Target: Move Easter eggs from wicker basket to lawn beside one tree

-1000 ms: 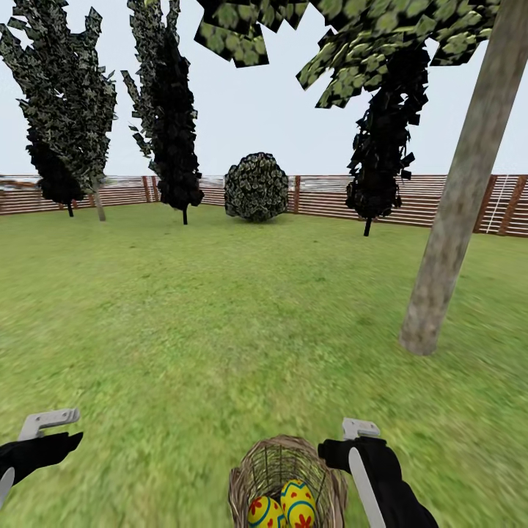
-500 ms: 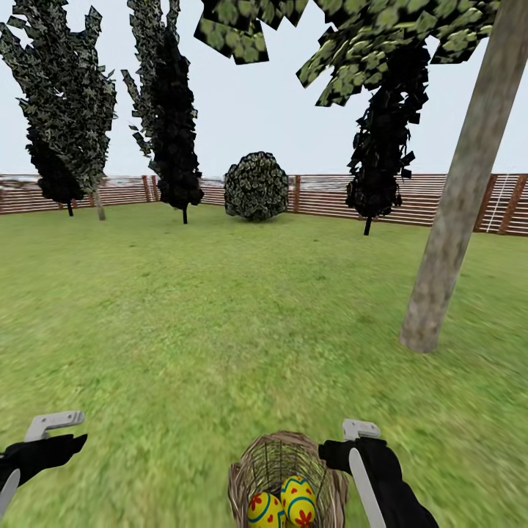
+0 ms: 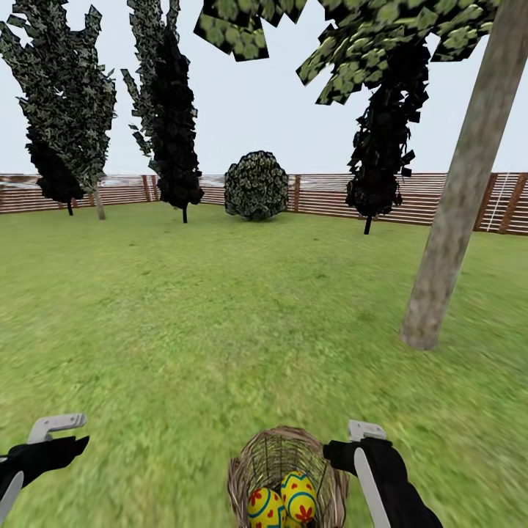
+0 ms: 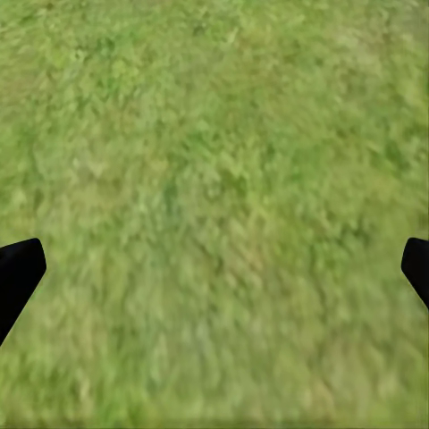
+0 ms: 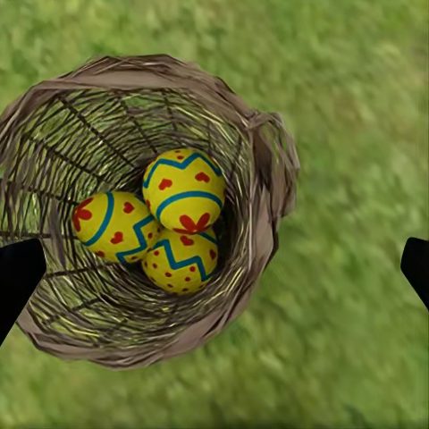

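Note:
The wicker basket (image 3: 286, 469) stands on the lawn (image 3: 220, 315) at the bottom middle of the head view. In the right wrist view three yellow Easter eggs (image 5: 183, 189) (image 5: 114, 225) (image 5: 183, 261) lie bunched in the wicker basket (image 5: 268, 179). My right gripper (image 5: 214, 273) hangs open above them, apart from the rim, its black fingertips (image 5: 18, 277) at the picture's edges. In the head view the right gripper (image 3: 367, 458) sits just right of the basket. My left gripper (image 4: 214, 273) is open over bare grass, seen in the head view (image 3: 40, 455) at far left. The tree (image 3: 455, 220), with a pale trunk, rises ahead to the right.
A brown slat fence (image 3: 440, 198) closes the far side of the garden. In front of it stand a round shrub (image 3: 256, 186) and dark narrow trees (image 3: 172, 110) (image 3: 381, 147) (image 3: 66, 110). Open grass stretches between the basket and the pale trunk.
The whole head picture has shifted up slightly, so the camera moved. Both grippers sit a touch lower against the grass. The eggs stay in the basket.

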`<state>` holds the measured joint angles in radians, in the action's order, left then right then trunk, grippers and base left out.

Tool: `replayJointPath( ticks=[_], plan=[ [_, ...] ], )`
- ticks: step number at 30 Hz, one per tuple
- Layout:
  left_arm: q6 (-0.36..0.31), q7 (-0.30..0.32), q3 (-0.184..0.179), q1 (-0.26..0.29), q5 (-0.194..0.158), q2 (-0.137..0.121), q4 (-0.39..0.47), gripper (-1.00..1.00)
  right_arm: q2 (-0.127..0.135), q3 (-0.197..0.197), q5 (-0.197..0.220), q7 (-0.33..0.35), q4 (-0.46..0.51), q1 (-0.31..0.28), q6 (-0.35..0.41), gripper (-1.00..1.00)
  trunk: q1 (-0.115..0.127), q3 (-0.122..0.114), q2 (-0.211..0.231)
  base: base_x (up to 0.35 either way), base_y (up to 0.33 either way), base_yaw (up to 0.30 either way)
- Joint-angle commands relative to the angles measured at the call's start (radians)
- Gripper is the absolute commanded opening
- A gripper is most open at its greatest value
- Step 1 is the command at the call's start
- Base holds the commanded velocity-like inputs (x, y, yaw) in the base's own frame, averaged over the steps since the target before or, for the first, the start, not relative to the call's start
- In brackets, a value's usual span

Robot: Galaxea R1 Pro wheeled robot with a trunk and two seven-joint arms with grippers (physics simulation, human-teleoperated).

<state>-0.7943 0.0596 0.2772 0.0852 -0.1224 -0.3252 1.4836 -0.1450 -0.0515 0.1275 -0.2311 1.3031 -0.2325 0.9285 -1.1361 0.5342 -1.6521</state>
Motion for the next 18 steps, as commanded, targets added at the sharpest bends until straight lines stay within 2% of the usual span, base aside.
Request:
replayJointPath(
  ticks=[1,18],
  plan=[
    [-0.002,0.000,0.001,0.001,-0.007,0.000,-0.005,1.00,-0.001,-0.002,0.011,-0.008,0.001,-0.001,0.003,1.00,-0.004,0.004,-0.008,0.000,0.000,0.000],
    [0.027,0.001,-0.001,0.001,-0.007,0.000,-0.026,1.00,-0.001,-0.002,0.011,-0.008,-0.006,-0.001,0.002,1.00,-0.069,0.058,-0.127,0.000,0.000,0.000]
  ],
)
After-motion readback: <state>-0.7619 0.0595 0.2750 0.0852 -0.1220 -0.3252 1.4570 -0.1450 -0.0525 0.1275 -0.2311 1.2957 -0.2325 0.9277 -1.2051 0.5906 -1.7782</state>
